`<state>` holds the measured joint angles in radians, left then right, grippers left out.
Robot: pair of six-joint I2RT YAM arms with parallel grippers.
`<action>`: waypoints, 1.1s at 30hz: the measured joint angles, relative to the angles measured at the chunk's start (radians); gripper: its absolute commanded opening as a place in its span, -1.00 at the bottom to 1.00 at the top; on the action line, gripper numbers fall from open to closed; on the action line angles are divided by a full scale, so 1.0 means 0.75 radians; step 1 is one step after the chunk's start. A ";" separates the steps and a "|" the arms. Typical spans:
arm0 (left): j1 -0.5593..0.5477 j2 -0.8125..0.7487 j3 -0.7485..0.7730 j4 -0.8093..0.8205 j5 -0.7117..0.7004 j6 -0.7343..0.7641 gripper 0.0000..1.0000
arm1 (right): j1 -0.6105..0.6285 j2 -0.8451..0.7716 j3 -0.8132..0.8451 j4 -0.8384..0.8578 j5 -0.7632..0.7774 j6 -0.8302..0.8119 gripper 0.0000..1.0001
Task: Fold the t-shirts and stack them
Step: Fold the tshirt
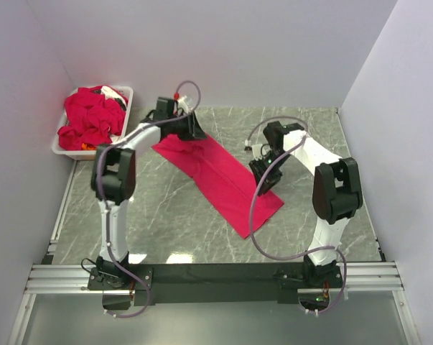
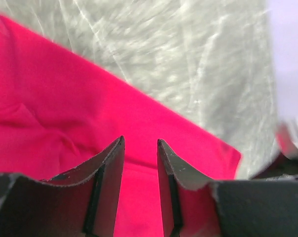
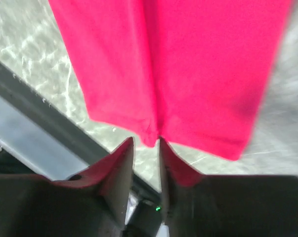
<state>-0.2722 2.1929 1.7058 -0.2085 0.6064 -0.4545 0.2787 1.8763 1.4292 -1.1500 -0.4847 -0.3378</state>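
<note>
You've the shirt as a folded strip, 11 to 5 o'clock across table ctr, prob. set for a cross-fold. L gripper over its 11 end, R gripper near the 5 end: both jaws apart, holding nothing. More shirts in bin at 10.

No legible txt, labels, brands, nos. or signs in any view: flat t-shirt plain, white bin unmarked, nothing readable on surface.
</note>
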 measured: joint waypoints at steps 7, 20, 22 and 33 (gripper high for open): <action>0.097 -0.380 -0.161 -0.002 -0.035 0.017 -0.38 | 0.010 0.153 0.154 0.049 0.038 0.034 -0.87; 0.128 -0.226 -0.248 -0.151 -0.259 0.066 -0.46 | 0.077 0.279 -0.004 0.166 0.013 0.130 -1.00; 0.125 -0.212 -0.245 -0.155 -0.295 0.065 -0.47 | 0.116 0.242 -0.086 0.171 -0.020 0.139 -1.00; 0.064 0.099 0.038 -0.223 -0.398 0.096 -0.52 | 0.339 0.209 -0.249 0.144 -0.285 0.103 -0.64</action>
<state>-0.2241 2.2673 1.7344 -0.3756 0.3077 -0.3828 0.5331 2.0331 1.2423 -1.0416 -0.6983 -0.2604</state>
